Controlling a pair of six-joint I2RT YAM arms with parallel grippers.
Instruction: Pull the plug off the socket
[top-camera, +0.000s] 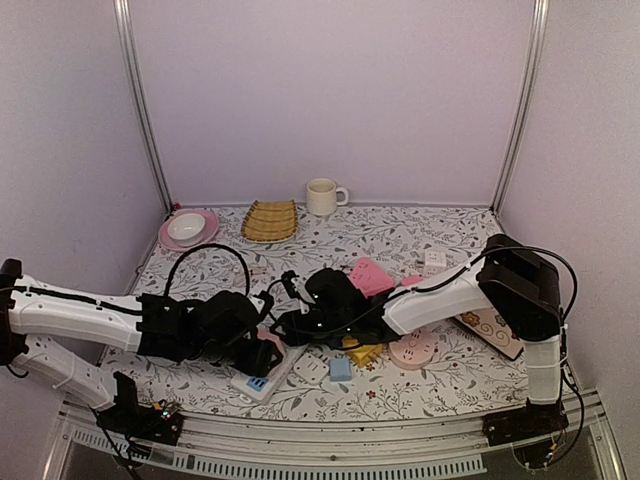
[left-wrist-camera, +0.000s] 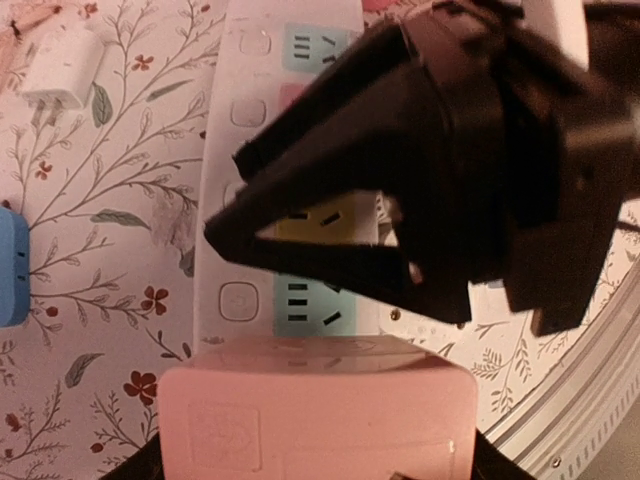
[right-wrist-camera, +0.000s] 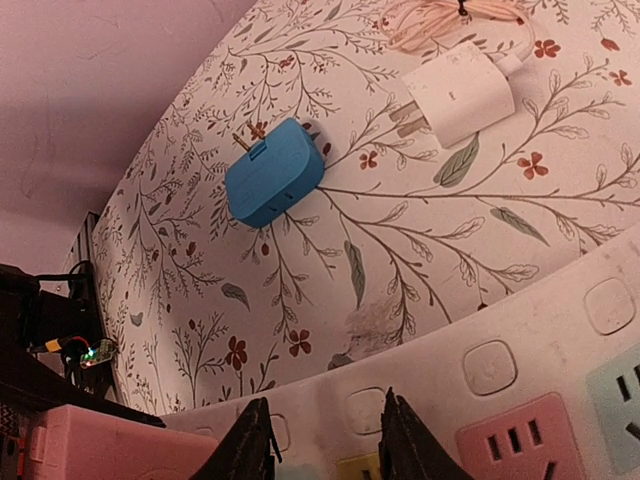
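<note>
A white power strip (top-camera: 262, 381) lies near the front of the table. It also shows in the left wrist view (left-wrist-camera: 240, 200) and the right wrist view (right-wrist-camera: 560, 340). A pink plug (left-wrist-camera: 315, 410) sits at the strip's near end, also seen from above (top-camera: 269, 341). My left gripper (top-camera: 258, 348) is shut on the pink plug, which fills the gap between its fingers. I cannot tell whether the prongs are still in the socket. My right gripper (right-wrist-camera: 325, 445) is open, its fingertips (right-wrist-camera: 250, 440) held above the strip just beyond the plug, and it is seen from the left wrist (left-wrist-camera: 420, 170).
A blue adapter (right-wrist-camera: 272, 175) and a white charger (right-wrist-camera: 458, 95) lie beside the strip. A yellow plug (top-camera: 362, 354), a pink round piece (top-camera: 413, 350) and a pink block (top-camera: 372, 276) lie near the middle. A mug (top-camera: 322, 196), a yellow basket (top-camera: 271, 220) and a pink plate (top-camera: 205, 228) stand at the back.
</note>
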